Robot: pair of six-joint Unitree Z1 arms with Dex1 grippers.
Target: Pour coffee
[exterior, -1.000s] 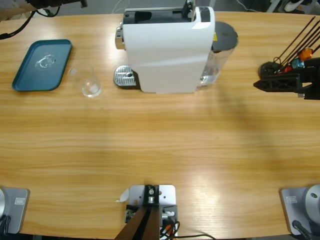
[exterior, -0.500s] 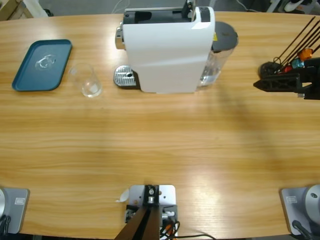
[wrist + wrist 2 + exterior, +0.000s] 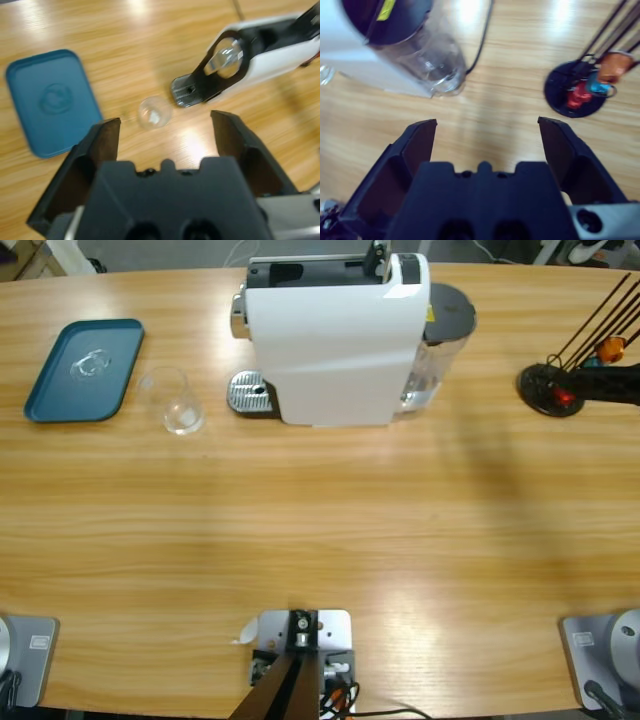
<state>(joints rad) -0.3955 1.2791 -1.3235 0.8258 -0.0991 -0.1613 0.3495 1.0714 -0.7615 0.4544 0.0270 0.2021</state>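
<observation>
The left hand [image 3: 162, 132] hangs above the desk [image 3: 320, 530] with its jaws spread wide and nothing between them. Ahead of it, between the jaws, stands the clear glass [image 3: 154, 112]; any coffee inside can't be made out. The blue tray [image 3: 52, 102] lies just beside the glass, the white coffee machine [image 3: 260, 50] at the other side. The right hand [image 3: 487, 135] is spread open and holding nothing too, with the capsule rack [image 3: 577, 87] ahead near one jaw

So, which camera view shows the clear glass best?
The high view shows the glass best: it is sharp there, standing on the table between the blue tray and the coffee machine. The left wrist view shows it too, but blurred, beyond the open left gripper. The right wrist view does not show it.
</observation>
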